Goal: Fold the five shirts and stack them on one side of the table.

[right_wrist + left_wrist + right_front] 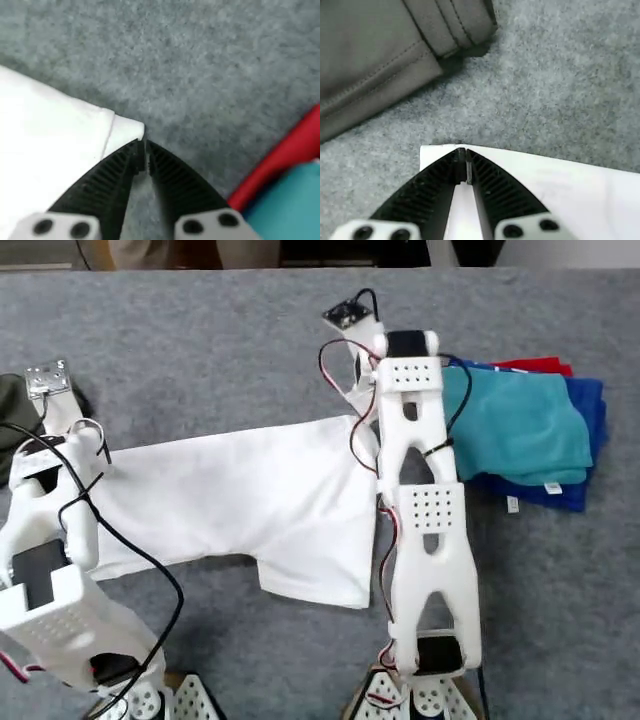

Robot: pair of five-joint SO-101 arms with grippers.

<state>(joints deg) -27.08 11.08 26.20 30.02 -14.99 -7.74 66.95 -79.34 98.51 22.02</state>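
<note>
While the white shirt [250, 500] lies spread flat across the middle of the grey table [200, 330], each arm has a corner of it. The left gripper [465, 161] is closed, its tips pinching the shirt's corner at the left end, near a dark shirt [380, 50] that lies at the table's left edge. The right gripper [142, 150] is closed too, pinching the shirt's folded corner at the far right end. Just beside that corner sits a stack of folded shirts: teal shirt [520, 425] on top, blue shirt [592, 410] under it, red shirt [537, 366] at the bottom.
</note>
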